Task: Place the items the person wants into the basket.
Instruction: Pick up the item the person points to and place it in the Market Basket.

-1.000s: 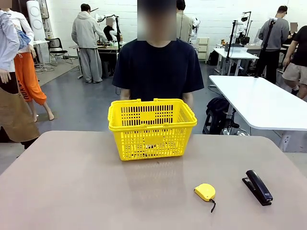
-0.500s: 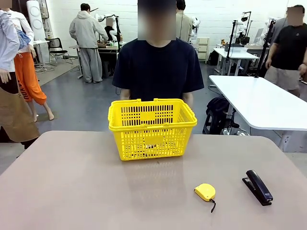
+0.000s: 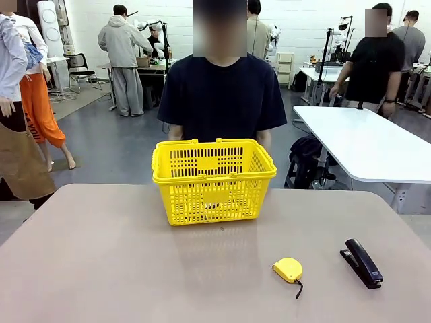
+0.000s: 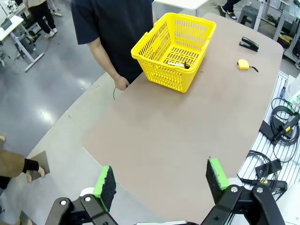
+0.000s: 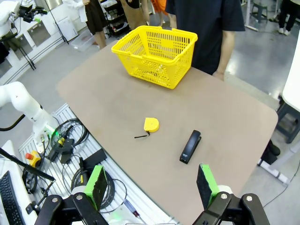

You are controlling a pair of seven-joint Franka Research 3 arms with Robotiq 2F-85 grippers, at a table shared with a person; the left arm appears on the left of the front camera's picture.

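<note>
Yellow lattice plastic marks the basket (image 3: 213, 180), which stands at the far middle of the counter (image 3: 135, 269), at twelve o'clock from the robot's side and just in front of the person (image 3: 222, 97) in the black T-shirt. Looking down from the left wrist, a white marker with a black cap (image 4: 177, 64) lies on the basket floor, with what may be other slim items beside it, too small to tell apart. On the bare counter, toward four o'clock from the basket, lie a yellow tape measure (image 3: 288, 270) and, further right, a black stapler (image 3: 362, 263), well apart from each other. The left tool (image 4: 161, 180) hangs high above the near edge with its green pads spread wide and nothing between them; the basket sits far off at about one o'clock in its view. The right tool (image 5: 151, 185) is likewise wide open and empty, raised over the robot's edge of the counter, with the basket far off at about eleven o'clock. In my judgement the marker and its kind are light, stiff and smooth, so they would roll or slip; a pinch across the middle of the barrel would suit best. The basket itself looks light and rigid, liable to slide if nudged. With the wanted items apparently inside, the task seems at or near its end.
</note>
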